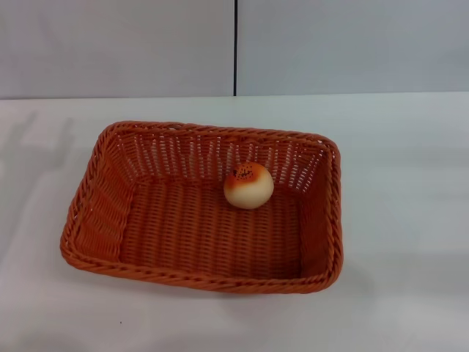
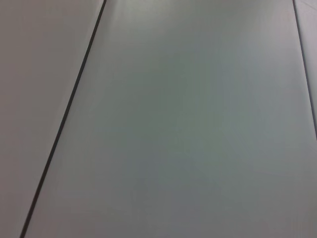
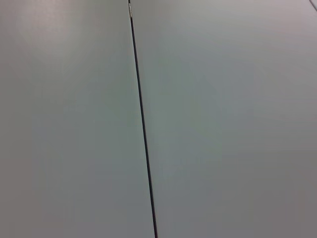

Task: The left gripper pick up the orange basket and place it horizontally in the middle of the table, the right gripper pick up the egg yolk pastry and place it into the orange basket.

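Note:
The orange basket (image 1: 110,192) lies lengthwise across the middle of the white table (image 1: 410,220), slightly skewed. Inside it, toward its far side, sits the egg yolk pastry (image 1: 248,185), a small round bun with a cream base and a glossy orange-brown top. No gripper or arm appears in the head view. Both wrist views show only plain grey wall panels with a dark seam, so neither gripper is seen.
A grey panelled wall (image 1: 117,44) with a vertical dark seam (image 1: 235,48) stands behind the table's far edge. White tabletop surrounds the basket on all sides.

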Tool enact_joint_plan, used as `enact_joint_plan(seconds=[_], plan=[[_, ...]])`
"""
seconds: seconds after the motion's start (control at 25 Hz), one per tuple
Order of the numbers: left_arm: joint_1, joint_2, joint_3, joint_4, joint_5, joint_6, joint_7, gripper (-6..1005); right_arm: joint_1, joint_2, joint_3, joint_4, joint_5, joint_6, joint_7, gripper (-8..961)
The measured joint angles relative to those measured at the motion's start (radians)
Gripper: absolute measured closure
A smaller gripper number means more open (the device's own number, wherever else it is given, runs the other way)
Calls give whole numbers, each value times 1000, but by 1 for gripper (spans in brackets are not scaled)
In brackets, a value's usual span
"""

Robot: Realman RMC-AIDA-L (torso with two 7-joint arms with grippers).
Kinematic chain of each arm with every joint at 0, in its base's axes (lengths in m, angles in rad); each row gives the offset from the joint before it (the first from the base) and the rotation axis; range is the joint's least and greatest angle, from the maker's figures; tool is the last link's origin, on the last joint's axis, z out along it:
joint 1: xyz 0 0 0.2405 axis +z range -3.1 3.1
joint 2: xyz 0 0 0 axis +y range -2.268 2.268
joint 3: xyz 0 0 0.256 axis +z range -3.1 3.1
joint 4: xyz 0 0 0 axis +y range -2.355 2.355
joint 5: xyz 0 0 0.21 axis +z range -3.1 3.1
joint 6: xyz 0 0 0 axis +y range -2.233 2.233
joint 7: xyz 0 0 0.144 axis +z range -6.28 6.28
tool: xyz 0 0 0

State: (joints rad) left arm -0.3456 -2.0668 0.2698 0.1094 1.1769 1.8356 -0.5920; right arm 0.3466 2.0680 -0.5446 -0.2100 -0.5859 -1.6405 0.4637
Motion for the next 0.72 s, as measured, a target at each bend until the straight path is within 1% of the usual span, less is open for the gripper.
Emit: enact_joint_plan(seconds=[0.04,0.08,0.12,0.16,0.28,0.48,0.72], plan=[[0,0,0,0,0,0,0,323,0,0,0,0,0,0,0,379],[-4,0,2,-3,2,0,0,323,15,2,5,3,0,16,0,379],[-6,0,4,-5,4,-1,0,323,15,2,5,3,0,16,0,379],[-8,0,7,-8,8,-1,0,323,33,3,6,6,0,39,-1,379],[-10,-1,9,-20,7,1,0,323,51,5,4,6,-1,59,-2,379],[-10,-1,3,-24,5,10,-8,323,74,6,15,25,0,70,-2,379],[-4,0,0,-29,5,19,-10,323,78,8,23,46,0,49,-2,379]])
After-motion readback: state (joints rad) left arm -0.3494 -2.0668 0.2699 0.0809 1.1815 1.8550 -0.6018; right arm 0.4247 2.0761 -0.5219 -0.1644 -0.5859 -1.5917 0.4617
